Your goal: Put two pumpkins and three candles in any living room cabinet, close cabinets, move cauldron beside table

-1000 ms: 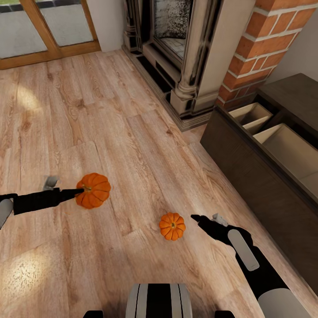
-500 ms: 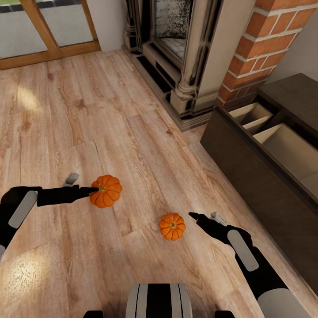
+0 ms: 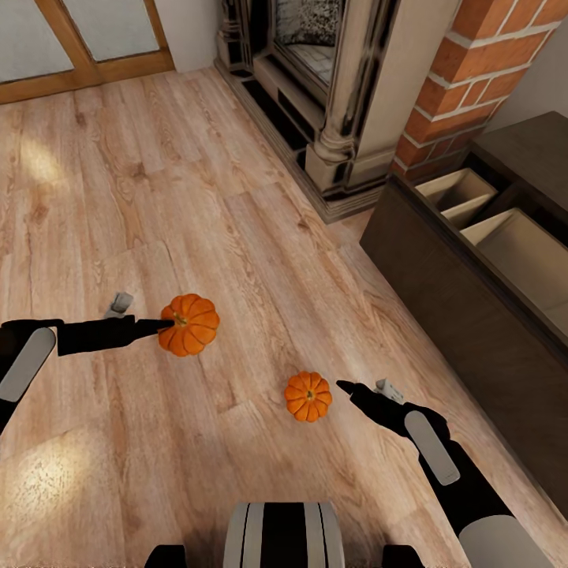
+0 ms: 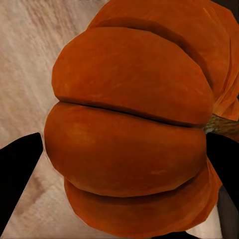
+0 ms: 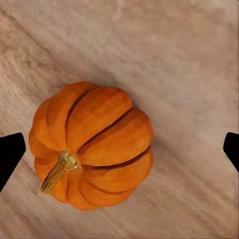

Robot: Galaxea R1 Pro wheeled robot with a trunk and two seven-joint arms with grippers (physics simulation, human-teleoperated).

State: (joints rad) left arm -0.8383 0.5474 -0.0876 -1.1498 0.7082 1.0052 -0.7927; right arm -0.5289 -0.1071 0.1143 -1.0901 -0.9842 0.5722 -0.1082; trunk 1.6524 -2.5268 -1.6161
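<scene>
In the head view one orange pumpkin (image 3: 189, 324) hangs above the plank floor with my left gripper (image 3: 163, 323) shut on it. In the left wrist view that pumpkin (image 4: 129, 124) bulges between the dark fingers (image 4: 17, 172). A second, smaller-looking pumpkin (image 3: 308, 396) lies on the floor. My right gripper (image 3: 347, 387) is just to its right. The right wrist view looks down on this pumpkin (image 5: 92, 144); the fingertips (image 5: 10, 154) stand wide open on either side, apart from it. The dark-brown cabinet (image 3: 450, 300) stands at the right with its front pulled open.
Two beige compartments (image 3: 461, 193) show inside the open cabinet. The ornate fireplace surround (image 3: 339, 150) and the brick chimney (image 3: 465, 87) stand at the back. Glazed wooden doors (image 3: 79, 47) are at the far left. Light plank floor (image 3: 237, 221) spreads between them.
My left gripper has carried its pumpkin to the right and a little higher. The camera has shifted slightly. The right gripper and the floor pumpkin have hardly moved.
</scene>
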